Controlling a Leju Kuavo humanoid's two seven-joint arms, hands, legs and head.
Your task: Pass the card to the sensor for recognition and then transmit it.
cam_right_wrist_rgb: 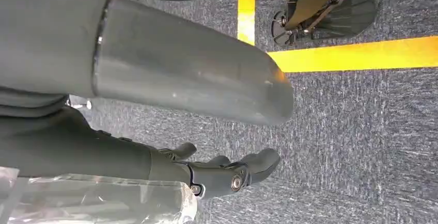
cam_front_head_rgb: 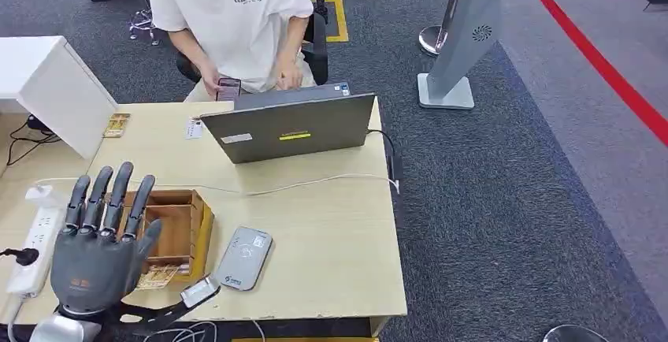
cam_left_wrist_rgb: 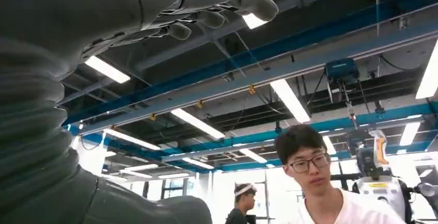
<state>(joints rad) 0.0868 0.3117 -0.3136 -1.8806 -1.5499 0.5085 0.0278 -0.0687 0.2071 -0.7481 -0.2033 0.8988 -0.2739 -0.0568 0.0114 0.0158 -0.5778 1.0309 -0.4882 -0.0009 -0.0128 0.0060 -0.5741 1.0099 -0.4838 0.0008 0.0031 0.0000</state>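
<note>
My left hand (cam_front_head_rgb: 98,243) is raised over the table's near left corner, palm away from me, fingers straight and apart, holding nothing. Just beyond it stands a wooden box (cam_front_head_rgb: 193,224); yellowish cards (cam_front_head_rgb: 157,276) lie in its near compartment. The grey card sensor (cam_front_head_rgb: 244,257) lies flat to the right of the box. In the left wrist view the left hand's fingers (cam_left_wrist_rgb: 206,7) point up toward the ceiling. My right hand (cam_right_wrist_rgb: 222,172) hangs over grey carpet, fingers loosely bent, with nothing in it.
A grey laptop (cam_front_head_rgb: 287,125) stands open at the table's far side, where a person (cam_front_head_rgb: 236,19) sits holding a phone. A white cable crosses the table. A power strip (cam_front_head_rgb: 35,236) lies at left, another card (cam_front_head_rgb: 116,125) at far left. A grey stand (cam_front_head_rgb: 461,42) is on the floor.
</note>
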